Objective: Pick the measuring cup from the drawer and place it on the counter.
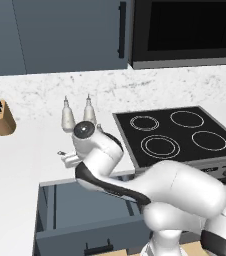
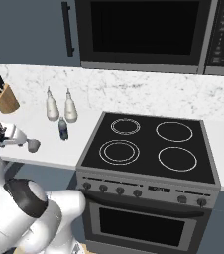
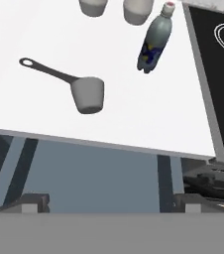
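One measuring cup (image 3: 88, 94) sits upright on the counter (image 3: 134, 119), near its front edge, free of my gripper (image 3: 111, 204). My fingers stand wide and empty over the open drawer (image 1: 80, 205). The cup lies ahead of them, handle running away toward the left.

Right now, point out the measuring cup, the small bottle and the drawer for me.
measuring cup (image 3: 88, 95): hand view, on the side of its grey bowl.
small bottle (image 3: 154, 43): hand view, on the middle of its body.
drawer (image 1: 80, 206): left base view, on the bare floor inside the open drawer.
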